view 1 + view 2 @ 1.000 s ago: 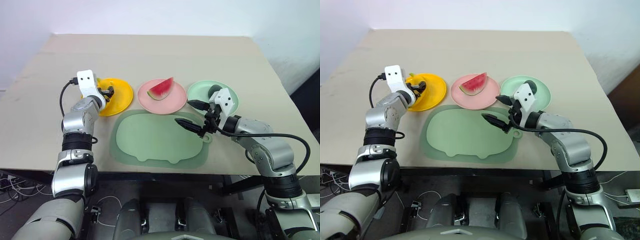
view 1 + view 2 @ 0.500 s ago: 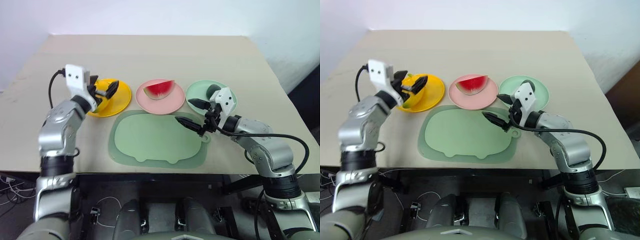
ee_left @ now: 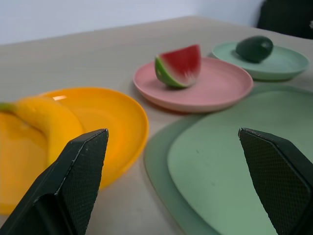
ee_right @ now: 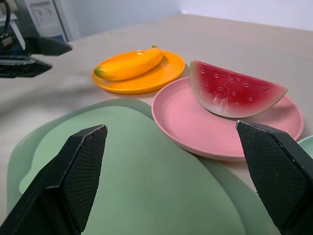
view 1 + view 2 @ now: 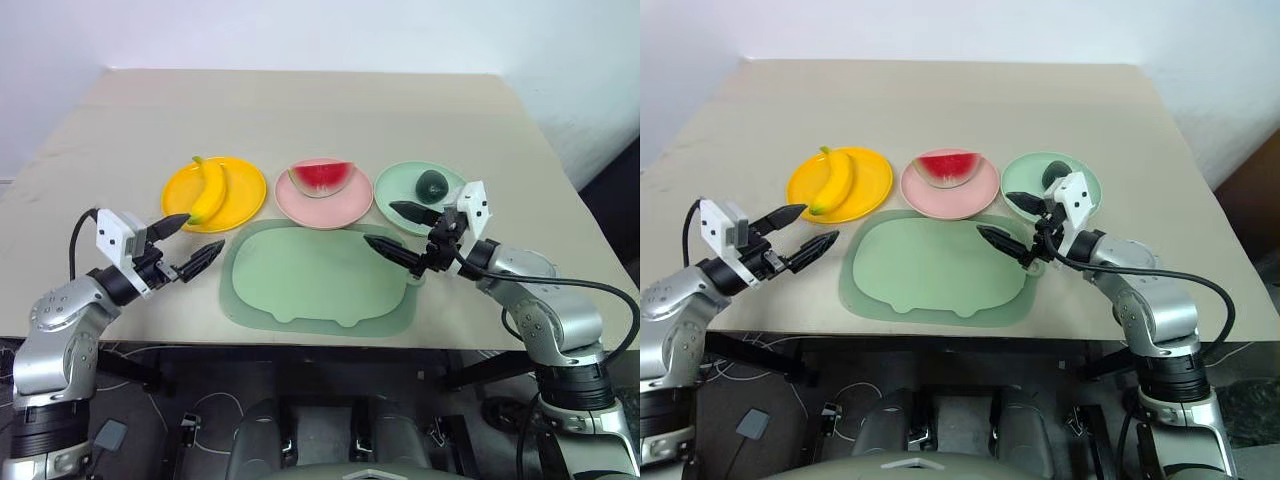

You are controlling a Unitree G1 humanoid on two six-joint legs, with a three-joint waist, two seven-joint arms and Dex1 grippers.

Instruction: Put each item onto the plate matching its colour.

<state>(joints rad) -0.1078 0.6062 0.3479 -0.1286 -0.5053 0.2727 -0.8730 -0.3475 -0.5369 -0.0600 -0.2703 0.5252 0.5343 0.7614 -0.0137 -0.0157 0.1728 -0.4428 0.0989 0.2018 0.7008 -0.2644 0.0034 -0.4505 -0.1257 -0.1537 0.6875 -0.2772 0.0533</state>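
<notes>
Three plates stand in a row across the table (image 5: 320, 110). The orange-yellow plate (image 5: 240, 195) on my left holds the banana (image 5: 208, 189), the pink plate (image 5: 330, 207) in the middle holds the watermelon wedge (image 5: 322, 177), and the mint green plate (image 5: 400, 186) on my right holds the avocado (image 5: 431, 184). Each fruit lies on the plate of its own colour. The large pale green mat (image 5: 318, 278) lies bare just in front of the plates, its near edge close to the table's front edge. My left gripper (image 5: 192, 243) hovers near the table's front-left edge, fingers spread wide, holding nothing, apart from the orange-yellow plate. My right gripper (image 5: 395, 231) hovers over the mat's right end, fingers spread wide, holding nothing. The banana is curved with a green tip; the wedge is red with a green rind; the avocado is small, dark and rounded.
</notes>
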